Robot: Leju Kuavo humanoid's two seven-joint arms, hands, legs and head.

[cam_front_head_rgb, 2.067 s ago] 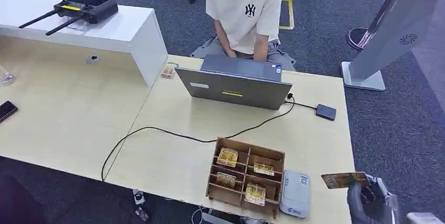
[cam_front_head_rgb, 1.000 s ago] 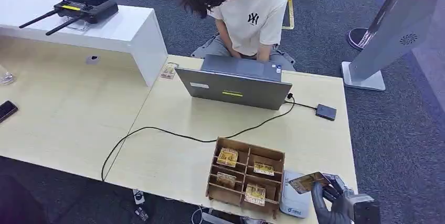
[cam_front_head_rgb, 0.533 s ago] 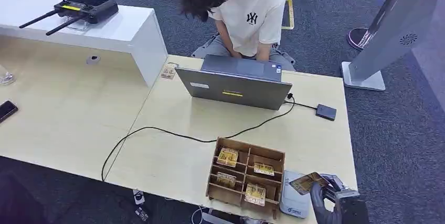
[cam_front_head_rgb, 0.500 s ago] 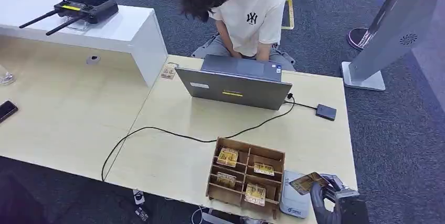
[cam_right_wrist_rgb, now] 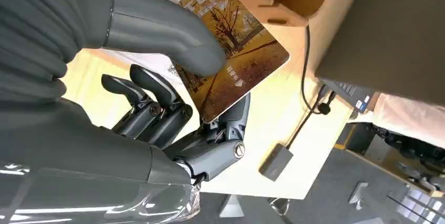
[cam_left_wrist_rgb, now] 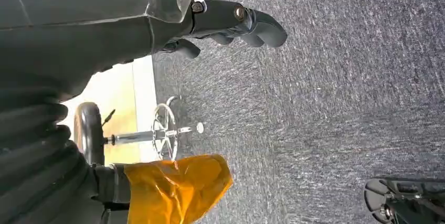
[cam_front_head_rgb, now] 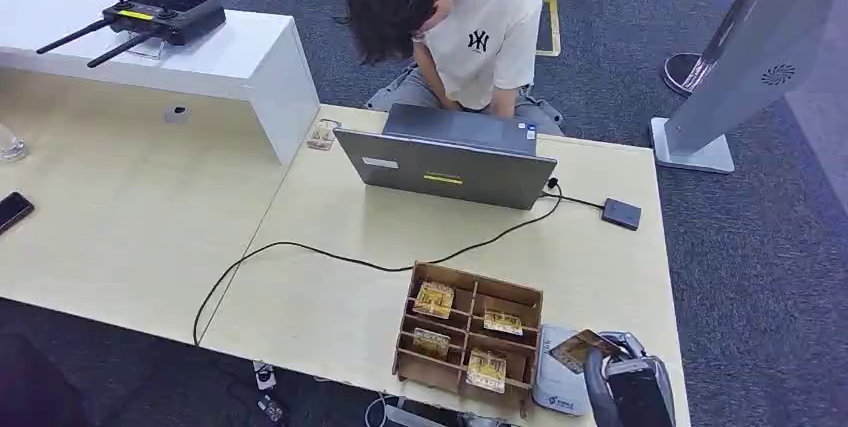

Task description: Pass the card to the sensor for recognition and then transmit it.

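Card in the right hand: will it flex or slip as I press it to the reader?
The card looks flat and unbent under the thumb, so it is probably stiff. Its glossy printed face suggests it could slide. The right hand pinches one end, so pressing on the white reader may pivot it.

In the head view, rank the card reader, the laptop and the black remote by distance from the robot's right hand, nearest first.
1. Card reader: white, on the table edge right beside the right hand, under the held card.
2. Laptop: mid-table, in front of the person.
3. Remote: far left, on the white counter.
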